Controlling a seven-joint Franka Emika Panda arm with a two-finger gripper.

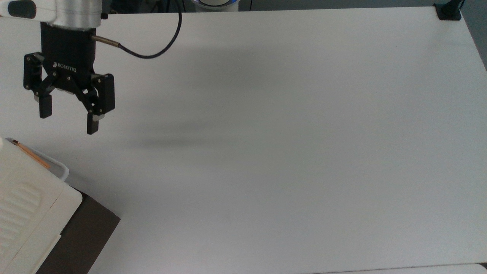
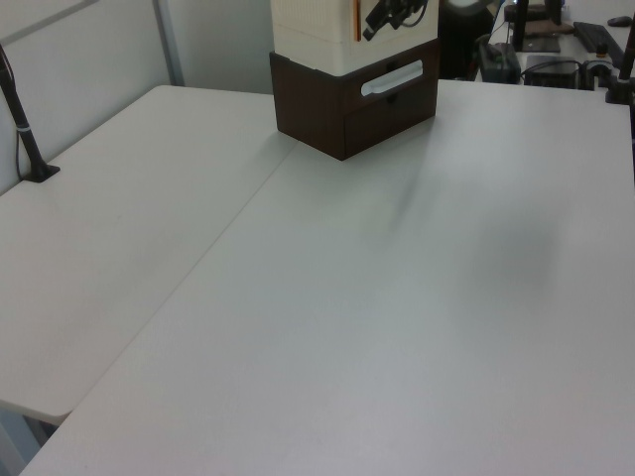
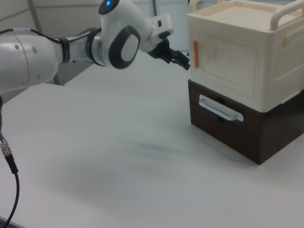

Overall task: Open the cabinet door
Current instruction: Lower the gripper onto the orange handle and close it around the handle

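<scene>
The cabinet point(image 3: 247, 52) is a cream box standing on a dark brown drawer unit point(image 3: 237, 130). Its cabinet door point(image 3: 228, 64) lies flush and shut, with a thin orange handle point(image 3: 195, 54) upright at its edge toward the right view's left. In the top view the cabinet point(image 1: 23, 205) fills the lower left corner, its orange handle point(image 1: 30, 154) facing my gripper point(image 1: 68, 120). The gripper's fingers stand open with nothing between them, a short way from the handle. The right view puts the gripper point(image 3: 184, 61) just left of the handle. The left view sets the gripper point(image 2: 382, 22) in front of the cabinet point(image 2: 317, 30).
The white table point(image 1: 266, 152) stretches wide to the top view's right. A white bar handle point(image 3: 221, 108) sits on the brown unit's drawer below the door. A black cable point(image 1: 152, 53) trails from the gripper's wrist. A black clamp point(image 1: 449, 11) sits at the far right corner.
</scene>
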